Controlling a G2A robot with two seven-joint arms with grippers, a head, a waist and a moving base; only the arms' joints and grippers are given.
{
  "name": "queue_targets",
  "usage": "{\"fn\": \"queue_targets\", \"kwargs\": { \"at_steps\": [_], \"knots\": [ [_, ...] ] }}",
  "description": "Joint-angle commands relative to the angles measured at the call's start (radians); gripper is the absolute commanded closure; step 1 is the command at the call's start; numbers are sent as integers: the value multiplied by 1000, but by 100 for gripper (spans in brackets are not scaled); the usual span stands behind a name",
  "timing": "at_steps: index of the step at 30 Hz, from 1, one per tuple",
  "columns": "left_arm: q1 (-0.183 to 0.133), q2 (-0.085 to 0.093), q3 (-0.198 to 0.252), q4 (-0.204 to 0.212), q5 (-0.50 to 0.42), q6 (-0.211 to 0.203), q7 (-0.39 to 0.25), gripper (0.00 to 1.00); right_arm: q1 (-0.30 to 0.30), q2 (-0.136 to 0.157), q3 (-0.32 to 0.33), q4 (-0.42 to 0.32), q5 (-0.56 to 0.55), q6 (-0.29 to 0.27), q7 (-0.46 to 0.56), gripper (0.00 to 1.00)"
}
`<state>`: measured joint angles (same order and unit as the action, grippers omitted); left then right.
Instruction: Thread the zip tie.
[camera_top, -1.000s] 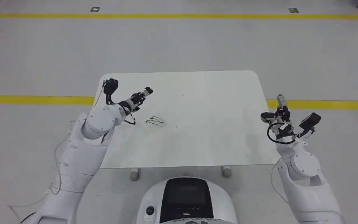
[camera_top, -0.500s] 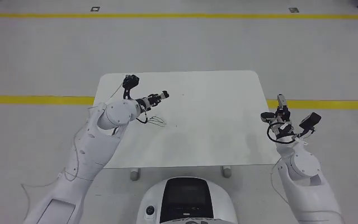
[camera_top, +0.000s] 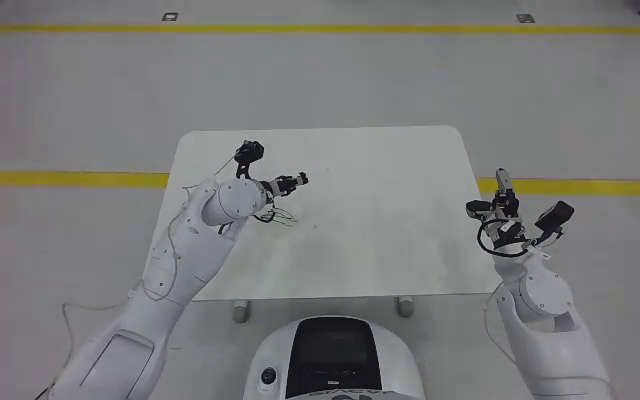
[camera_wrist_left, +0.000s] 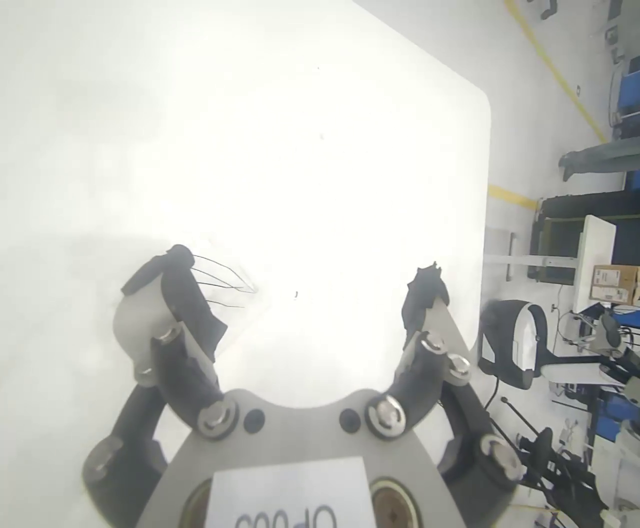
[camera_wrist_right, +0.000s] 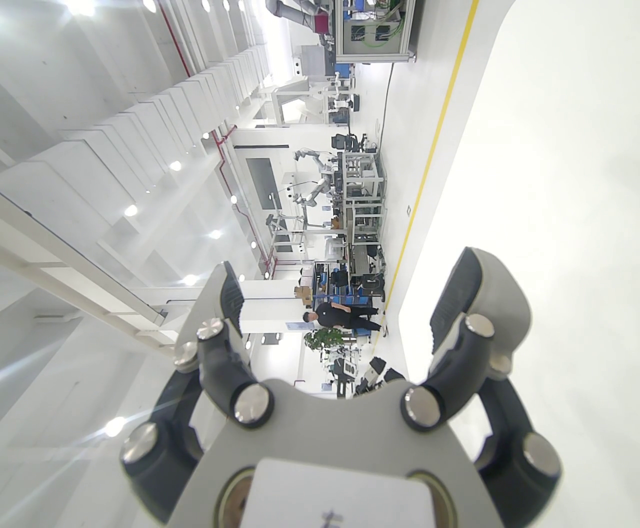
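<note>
Top view: the left gripper (camera_top: 296, 182) has swung inward from the left edge of the table (camera_top: 400, 250) and now hangs just beyond the zip tie (camera_top: 282, 216). The right gripper (camera_top: 504, 192) has stayed off the right edge. A grasp looks near; threading is not begun. Left wrist view: jaws spread and empty, the tie's thin black strands beside one fingertip (camera_wrist_left: 172, 260) on the white top. Right wrist view: jaws spread, empty, with a workshop hall behind.
</note>
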<state>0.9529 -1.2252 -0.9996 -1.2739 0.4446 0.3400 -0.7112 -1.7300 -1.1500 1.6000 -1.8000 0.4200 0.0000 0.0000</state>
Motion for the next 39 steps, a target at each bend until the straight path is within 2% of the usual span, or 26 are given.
{"fn": "queue_targets", "kwargs": {
  "at_steps": [1, 4, 8, 10, 11, 12, 13, 15, 16, 18, 19, 21, 22, 35, 39],
  "knots": [
    [0, 0, 0, 0, 0, 0, 0, 0, 0, 0, 0, 0, 0, 0, 0, 0],
    [-10, 0, 11, -14, 31, 0, -7, 0, 0, 0, 0, 0, 0, 0, 0, 0],
    [-55, -10, 8, 8, 94, 0, -139, 0, 0, 0, 0, 0, 0, 0, 0, 0],
    [-82, -21, 2, 14, 152, 0, -200, 0, 0, 0, 0, 0, 0, 0, 0, 0],
    [-92, -27, 7, 23, 196, 0, -243, 0, 0, 0, 0, 0, 0, 0, 0, 0],
    [-115, -35, 19, 26, 278, 0, -305, 0, 0, 0, 0, 0, 0, 0, 0, 0],
    [-123, -43, 14, 28, 317, 0, -320, 0, 0, 0, 0, 0, 0, 0, 0, 0],
    [-141, -62, 18, 56, 418, 0, -387, 0, 0, 0, 0, 0, 0, 0, 0, 0],
    [-152, -79, 16, 63, 463, 0, -436, 0, 0, 0, 0, 0, 0, 0, 0, 0],
    [-169, -105, -4, 92, 507, 0, -515, 0, 0, 0, 0, 0, 0, 0, 0, 0],
    [-176, -125, -22, 107, 535, 0, -560, 0, 0, 0, 0, 0, 0, 0, 0, 0],
    [-176, -157, -58, 127, 531, 0, -627, 0, 0, 0, 0, 0, 0, 0, 0, 0],
    [-178, -175, -62, 128, 573, 0, -667, 0, 0, 0, 0, 0, 0, 0, 0, 0],
    [-178, -175, -62, 128, 573, 0, -667, 0, 0, 0, 0, 0, 0, 0, 0, 0],
    [-152, -177, -76, 156, 555, 0, -627, 0, 0, 0, 0, 0, 0, 0, 0, 0]
  ]
}}
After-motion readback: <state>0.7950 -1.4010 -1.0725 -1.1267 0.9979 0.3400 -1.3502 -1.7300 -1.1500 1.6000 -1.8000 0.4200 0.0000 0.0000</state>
